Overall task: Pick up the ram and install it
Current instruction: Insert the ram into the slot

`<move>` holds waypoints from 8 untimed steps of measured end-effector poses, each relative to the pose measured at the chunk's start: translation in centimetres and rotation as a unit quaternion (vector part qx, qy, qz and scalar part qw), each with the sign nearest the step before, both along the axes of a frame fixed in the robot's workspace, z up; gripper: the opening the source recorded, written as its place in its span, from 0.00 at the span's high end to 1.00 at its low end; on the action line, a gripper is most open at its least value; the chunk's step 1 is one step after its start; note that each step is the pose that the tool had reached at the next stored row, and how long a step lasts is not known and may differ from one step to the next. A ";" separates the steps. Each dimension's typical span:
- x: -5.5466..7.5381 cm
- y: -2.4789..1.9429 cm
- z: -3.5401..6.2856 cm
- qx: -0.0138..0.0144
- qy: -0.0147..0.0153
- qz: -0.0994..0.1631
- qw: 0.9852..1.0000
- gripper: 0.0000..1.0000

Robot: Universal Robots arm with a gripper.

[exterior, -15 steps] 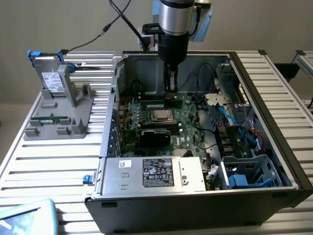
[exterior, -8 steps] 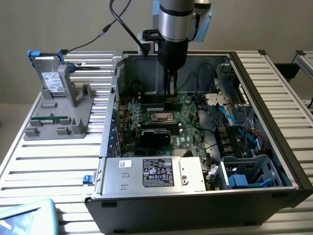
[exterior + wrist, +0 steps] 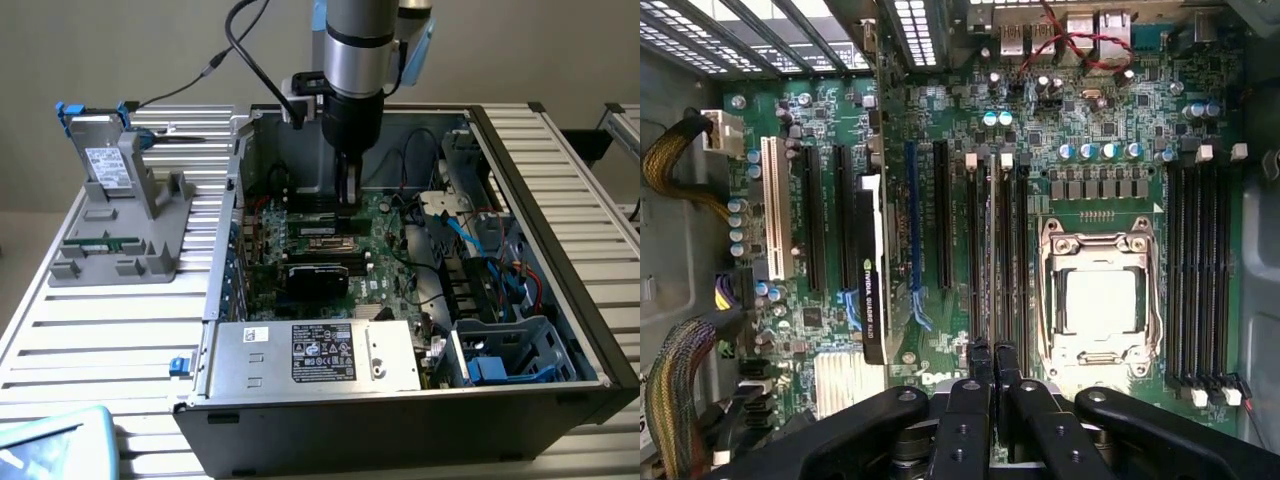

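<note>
Pinching the long, thin green circuit-board ram stick [image 3: 990, 250] narrowly between its fingers [image 3: 980, 365], the black gripper [image 3: 993, 368] holds it edge-on over a black memory slot [image 3: 983, 230] just beside the silver square CPU socket [image 3: 1098, 300]. Any tilt could jam it against neighbouring slots [image 3: 1020, 250] or the small white end latches [image 3: 1007, 160]; sideways room is tight, overhead open.

The arm [image 3: 355, 40] stands vertical, its silver and black wrist section upright above the middle of the worktop [image 3: 120, 320], nearer the far edge than the near one. Below the wrist the gripper [image 3: 347, 200] points straight down, narrow and dark, its tips set low. In the wrist view the gripper [image 3: 993, 362] shows its black linkage bars converging toward the centre, and the two slim jaws are pressed close together, side by side.
</note>
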State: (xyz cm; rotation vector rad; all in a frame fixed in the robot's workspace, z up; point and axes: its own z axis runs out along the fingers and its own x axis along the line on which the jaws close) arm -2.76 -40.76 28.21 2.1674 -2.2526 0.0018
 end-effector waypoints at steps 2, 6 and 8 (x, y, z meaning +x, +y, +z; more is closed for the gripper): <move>0.0 -0.05 -0.29 0.000 0.000 0.000 1.000 0.87; 0.0 -0.12 -0.84 0.000 0.000 0.000 1.000 0.87; 0.0 -0.15 -1.12 0.000 0.000 0.000 1.000 0.87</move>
